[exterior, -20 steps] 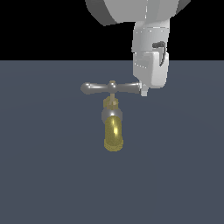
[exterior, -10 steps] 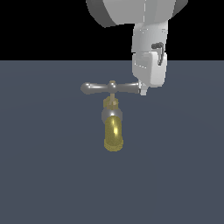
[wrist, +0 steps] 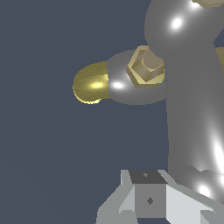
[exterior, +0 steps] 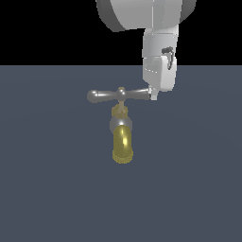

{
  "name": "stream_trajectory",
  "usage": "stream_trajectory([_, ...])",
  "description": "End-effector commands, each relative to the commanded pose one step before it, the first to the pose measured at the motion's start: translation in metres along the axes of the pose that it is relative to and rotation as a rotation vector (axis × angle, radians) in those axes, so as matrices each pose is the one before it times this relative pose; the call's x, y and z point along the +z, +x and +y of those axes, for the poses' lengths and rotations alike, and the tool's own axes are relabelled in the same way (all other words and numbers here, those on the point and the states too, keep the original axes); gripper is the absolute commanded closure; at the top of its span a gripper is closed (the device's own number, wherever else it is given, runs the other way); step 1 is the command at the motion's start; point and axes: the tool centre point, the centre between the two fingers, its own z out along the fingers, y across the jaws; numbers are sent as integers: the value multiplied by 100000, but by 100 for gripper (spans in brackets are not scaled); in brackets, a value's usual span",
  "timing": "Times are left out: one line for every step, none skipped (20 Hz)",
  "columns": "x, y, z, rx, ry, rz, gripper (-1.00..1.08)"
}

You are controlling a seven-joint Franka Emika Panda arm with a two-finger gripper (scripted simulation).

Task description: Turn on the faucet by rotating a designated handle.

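Observation:
The faucet stands on the dark floor, with its yellow-brass spout pointing toward the camera, a grey body and a brass stem. The handle is a silver crossbar lying level on top. My gripper hangs from above with its fingertips right against the crossbar's end on the exterior view's right. The bar is beside the fingers, not between them, and they look shut. In the wrist view the handle fills one side, with the brass nut, the spout and my fingers in view.
A flat dark blue-grey floor surrounds the faucet. The arm's white wrist rises above the handle's end.

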Motion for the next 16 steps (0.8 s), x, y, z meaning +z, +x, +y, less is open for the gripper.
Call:
stream_trajectory([-18, -125, 1076, -119, -652, -391, 108])
stream_trajectory([-1, -40, 287, 0, 0, 0, 108])
stream_trajectory([-1, -40, 287, 0, 0, 0, 108])
stream_trajectory([-1, -40, 286, 0, 0, 0, 108])
stream_trajectory([-1, -40, 286, 0, 0, 0, 108])
stream_trajectory([-1, -40, 285, 0, 0, 0, 108])
stream_trajectory([-1, -40, 285, 0, 0, 0, 108])
stream_trajectory([-1, -40, 284, 0, 0, 0, 108])
stream_trajectory([-1, -40, 284, 0, 0, 0, 108])
stream_trajectory([-1, -40, 283, 0, 0, 0, 108])
stream_trajectory([-2, -40, 282, 0, 0, 0, 108])
stream_trajectory([-2, -40, 282, 0, 0, 0, 108])
stream_trajectory([-2, -40, 281, 0, 0, 0, 108])
stream_trajectory([-2, -40, 280, 0, 0, 0, 108])
stream_trajectory([0, 0, 0, 0, 0, 0, 108])
stream_trajectory([176, -752, -710, 1345, 775, -117, 108])
